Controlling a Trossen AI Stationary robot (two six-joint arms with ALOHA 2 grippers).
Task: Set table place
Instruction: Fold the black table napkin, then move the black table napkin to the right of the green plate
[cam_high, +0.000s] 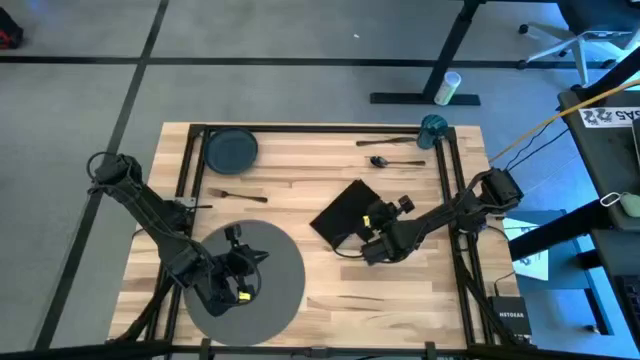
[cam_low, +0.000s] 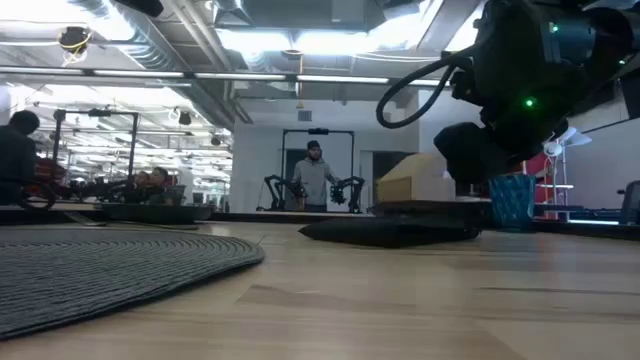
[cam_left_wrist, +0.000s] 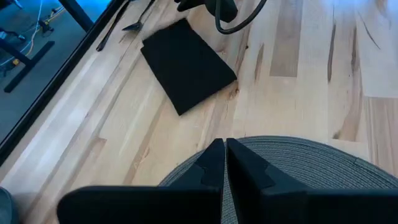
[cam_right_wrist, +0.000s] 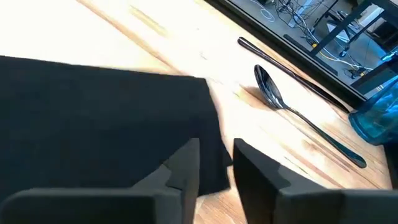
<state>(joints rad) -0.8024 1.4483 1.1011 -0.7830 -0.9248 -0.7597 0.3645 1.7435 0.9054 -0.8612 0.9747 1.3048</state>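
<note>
High view: placemat (cam_high: 275, 268) lies at the table's (cam_high: 400, 300) near-left corner, with the left gripper (cam_high: 243, 275) over it, fingers (cam_left_wrist: 211, 165) pressed together on nothing. Right gripper (cam_high: 372, 238) sits over the black napkin's (cam_high: 345, 210) near edge, just right of the placemat, fingers slightly parted with a narrow gap, gripping nothing. Plate (cam_high: 232, 149), fork (cam_high: 238, 194), spoon (cam_high: 395, 161) and knife (cam_high: 388, 141) lie well beyond the placemat, blue cup (cam_high: 433, 127) at the far-right corner. Risks: thin napkin may bunch or slip if pinched at the edge, and dragging it could nudge the spoon; the arms work close together by the placemat's right rim.
</note>
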